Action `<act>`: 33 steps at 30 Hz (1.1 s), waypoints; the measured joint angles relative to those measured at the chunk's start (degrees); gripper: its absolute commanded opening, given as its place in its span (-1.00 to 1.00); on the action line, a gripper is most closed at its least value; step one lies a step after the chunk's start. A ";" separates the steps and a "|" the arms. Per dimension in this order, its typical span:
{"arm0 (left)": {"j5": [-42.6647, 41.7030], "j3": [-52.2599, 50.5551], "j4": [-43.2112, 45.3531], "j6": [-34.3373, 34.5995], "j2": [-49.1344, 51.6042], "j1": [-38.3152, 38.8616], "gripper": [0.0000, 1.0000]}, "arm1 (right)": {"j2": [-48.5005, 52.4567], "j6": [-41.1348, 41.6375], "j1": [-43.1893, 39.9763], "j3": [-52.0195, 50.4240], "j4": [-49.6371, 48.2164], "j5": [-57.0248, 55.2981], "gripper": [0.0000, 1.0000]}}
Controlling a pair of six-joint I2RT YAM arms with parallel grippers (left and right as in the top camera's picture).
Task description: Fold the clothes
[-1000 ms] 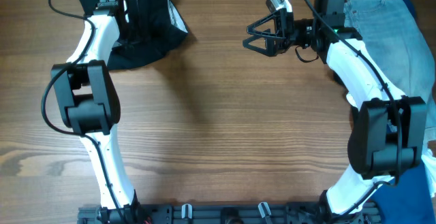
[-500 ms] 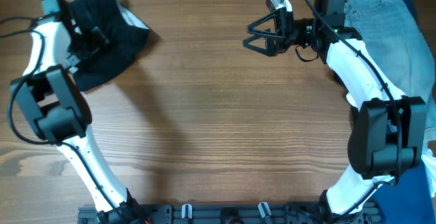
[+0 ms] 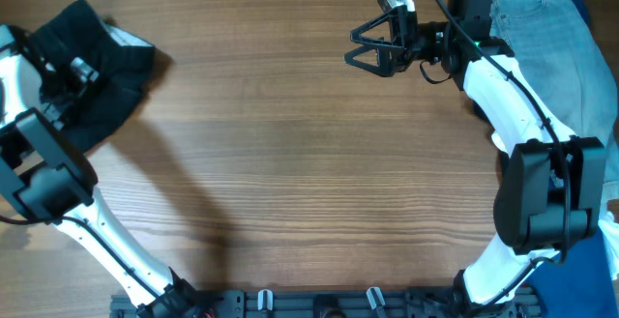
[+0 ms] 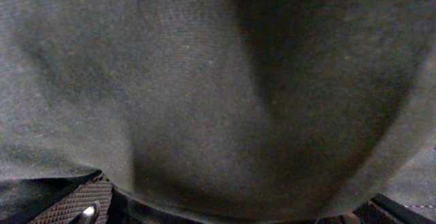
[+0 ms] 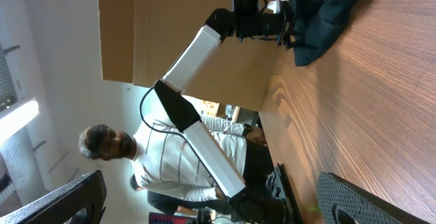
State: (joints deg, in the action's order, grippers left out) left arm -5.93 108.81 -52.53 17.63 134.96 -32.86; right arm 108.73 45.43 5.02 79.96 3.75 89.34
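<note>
The black clothes (image 3: 97, 86) lie bunched at the table's far left, a small white label (image 3: 123, 36) showing at their upper edge. My left gripper (image 3: 70, 69) is buried in the heap. In the left wrist view the dark fabric (image 4: 218, 88) fills the frame and bulges between the two widely spread finger pads (image 4: 71, 207); the jaws are open, not pinching it. My right gripper (image 3: 350, 49) hovers open and empty over the back of the table, far from the clothes, which its wrist view shows in the distance (image 5: 327, 13).
Light blue jeans (image 3: 542, 38) lie at the back right under the right arm, with dark blue fabric (image 3: 604, 9) beyond them at the table's right edge. A person (image 5: 136, 156) stands by the table's near side. A black rail (image 3: 319, 303) runs along the front edge.
The left arm has swung from the back edge to the far left, and the black clothes have travelled with it. The right arm has stayed put.
</note>
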 measured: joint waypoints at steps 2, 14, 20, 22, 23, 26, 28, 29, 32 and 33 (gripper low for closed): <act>0.07 -0.11 0.87 0.33 -0.02 -0.92 1.00 | 0.00 0.44 0.00 0.00 0.00 0.00 0.99; 3.37 -1.75 24.44 2.34 1.95 -2.14 0.99 | 0.00 2.93 0.00 0.00 -0.02 0.00 0.99; 1.97 -2.01 28.79 2.71 2.60 -2.32 0.99 | 0.00 4.90 0.02 0.00 -0.28 0.00 0.99; 2.01 -2.01 28.68 2.69 2.62 -2.16 0.99 | 0.00 5.38 0.28 0.00 -1.68 0.00 1.00; 2.19 -2.01 28.61 2.67 2.62 -2.05 0.99 | 0.00 5.64 0.55 0.00 -2.47 0.00 0.99; 2.60 -2.01 28.65 2.67 2.62 -1.51 0.99 | 0.00 6.27 1.70 0.00 -4.35 0.00 0.99; 2.40 -2.01 28.85 2.67 2.62 -0.79 0.99 | 0.00 7.06 2.25 0.00 -5.90 0.00 1.00; 2.08 -2.01 28.89 2.67 2.60 -0.17 0.99 | 0.00 7.10 2.29 0.00 -6.84 0.00 0.99; 0.00 -2.01 28.57 2.86 2.08 1.84 0.99 | 0.00 7.41 2.29 -0.02 -11.02 0.00 0.99; -0.70 -2.08 28.33 2.91 1.68 2.54 0.99 | 0.00 7.50 2.29 -0.02 -11.85 0.00 0.99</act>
State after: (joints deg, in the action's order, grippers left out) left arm -6.63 106.74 -24.21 20.53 136.64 -30.33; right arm 108.73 52.93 7.31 79.94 -8.10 89.34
